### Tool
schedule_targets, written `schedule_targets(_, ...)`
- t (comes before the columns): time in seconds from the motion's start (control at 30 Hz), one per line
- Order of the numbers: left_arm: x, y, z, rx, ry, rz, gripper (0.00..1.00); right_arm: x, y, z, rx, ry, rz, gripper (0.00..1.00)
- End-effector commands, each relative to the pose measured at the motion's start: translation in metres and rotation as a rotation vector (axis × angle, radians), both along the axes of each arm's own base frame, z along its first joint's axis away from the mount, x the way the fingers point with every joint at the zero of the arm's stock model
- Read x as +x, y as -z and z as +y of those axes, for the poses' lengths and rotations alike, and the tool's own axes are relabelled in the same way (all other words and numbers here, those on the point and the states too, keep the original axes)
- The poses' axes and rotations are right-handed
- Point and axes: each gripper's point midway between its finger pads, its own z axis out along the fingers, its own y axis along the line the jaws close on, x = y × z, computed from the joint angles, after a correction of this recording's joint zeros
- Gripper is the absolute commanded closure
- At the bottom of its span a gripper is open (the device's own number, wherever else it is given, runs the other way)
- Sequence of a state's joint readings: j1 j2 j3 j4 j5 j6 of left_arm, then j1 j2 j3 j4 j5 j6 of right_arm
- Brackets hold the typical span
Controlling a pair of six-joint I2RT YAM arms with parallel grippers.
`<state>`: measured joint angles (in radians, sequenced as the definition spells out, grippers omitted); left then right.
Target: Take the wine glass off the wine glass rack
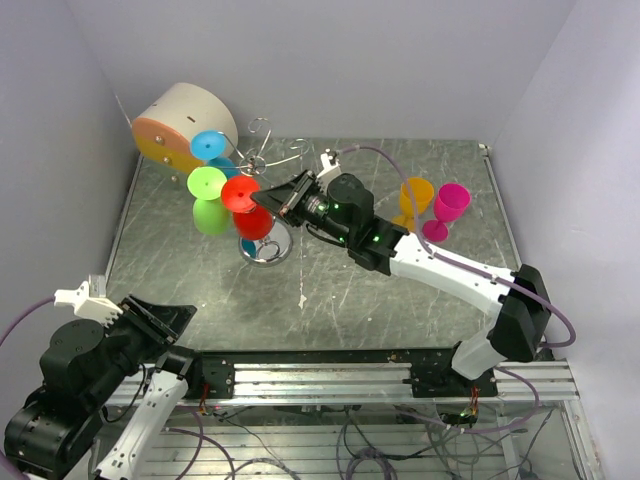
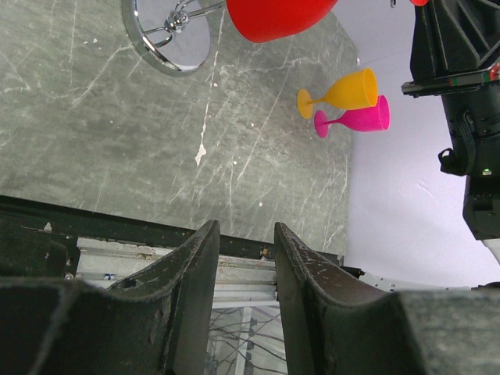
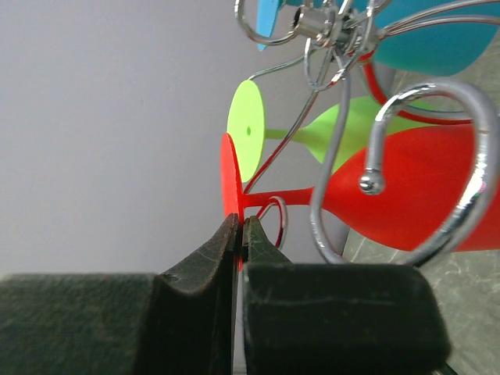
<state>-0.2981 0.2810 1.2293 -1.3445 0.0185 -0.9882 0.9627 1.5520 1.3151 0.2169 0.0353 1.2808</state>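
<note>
Scratched grey marbled tabletop (image 1: 380,290) boxed in by plain lilac walls (image 1: 400,60), right gripper (image 3: 239,234) pinched tight on the red plastic wine glass (image 1: 241,192) foot upper left, left gripper (image 2: 244,230) fingers apart and empty.

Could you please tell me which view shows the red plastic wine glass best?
The right wrist view: the red plastic wine glass fills it, hanging on the silver wire rack, foot pinched edge-on in the right pincer. The top external view shows it small from above; the left wrist view catches only part of its bowl.
</note>
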Motion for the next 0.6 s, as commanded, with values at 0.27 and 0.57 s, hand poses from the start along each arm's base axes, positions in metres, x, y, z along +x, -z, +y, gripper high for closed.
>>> schedule_targets(0.27, -0.001, 0.001, 0.000, -0.014, -0.002, -0.012, 0.55, -0.002, -0.029, -0.042, 0.087, 0.181, -0.068, 1.00)
schedule_targets(0.57, 0.003, -0.001, -0.003, -0.021, 0.003, -0.013, 0.55, -0.003, -0.040, -0.061, 0.120, 0.231, -0.109, 1.00)
